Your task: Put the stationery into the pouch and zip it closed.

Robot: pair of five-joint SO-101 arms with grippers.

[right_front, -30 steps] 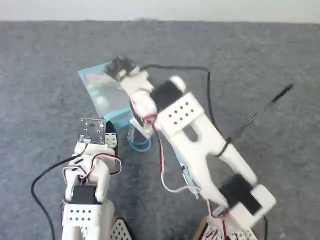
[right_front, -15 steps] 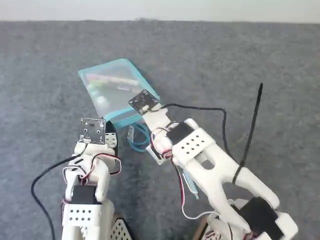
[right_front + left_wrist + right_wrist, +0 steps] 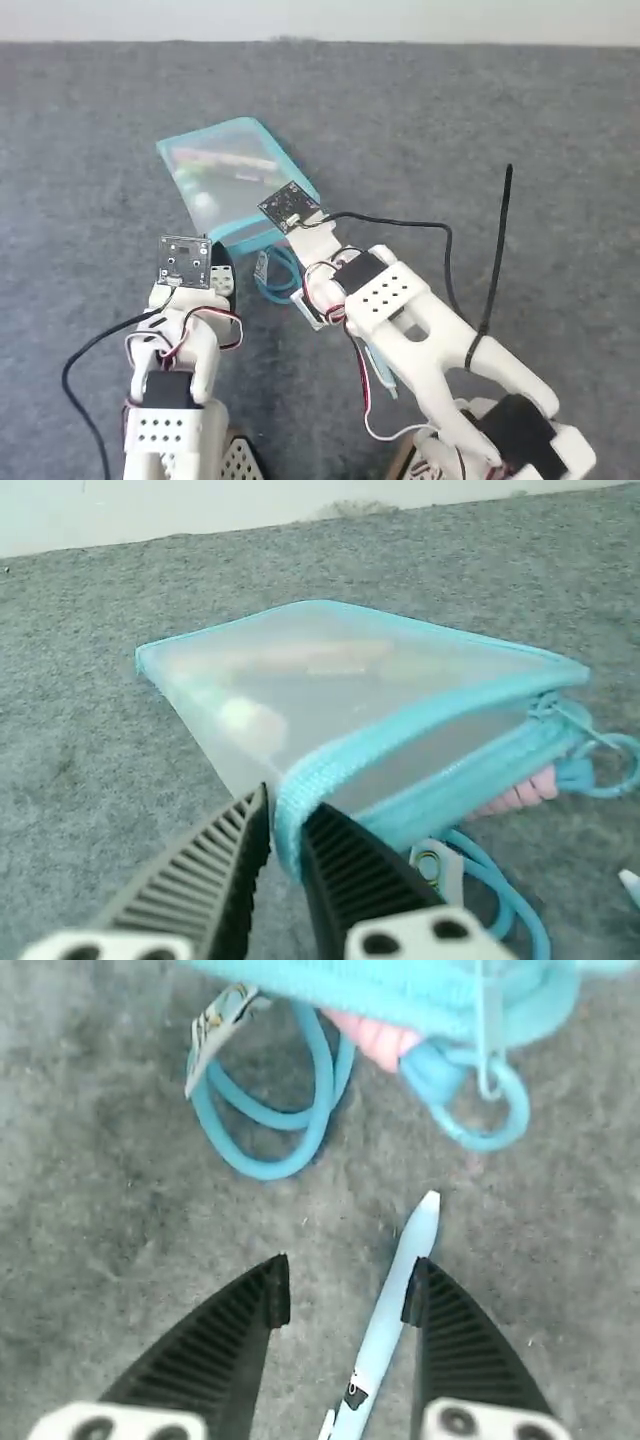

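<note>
A grey, carpet-like worktop (image 3: 560, 120) seen from above, with 2 white robot arms rising from the near edge. The right arm (image 3: 420, 330) stretches toward the middle of the worktop; the left arm (image 3: 175, 380) stands beside it, shorter in the high view.

A see-through pouch (image 3: 215, 185) with turquoise edging lies flat just beyond both arms, with pale shapes visible through its clear side. Its zipped edge faces the arms and is open along its length, and something pink (image 3: 520, 795) pokes out from under it.

The left claw (image 3: 285, 820) is pinched narrow on the pouch's turquoise zip edge at the near corner, with the seam caught between its 2 ribbed black jaws.

The right claw (image 3: 346, 1270) hangs just short of the pouch's open edge, jaws spread wide and holding nothing. A pale blue pen (image 3: 395, 1300) lies on the worktop between those jaws — close against one of them, whether touching cannot be told — with its tip pointing toward the pouch.

A loop of blue cord (image 3: 268, 1170) with a small tag lies on the worktop just beside the pouch's edge. Nearby, a small turquoise pull ring (image 3: 478, 1144) hangs from the zip beside the pink thing.
</note>
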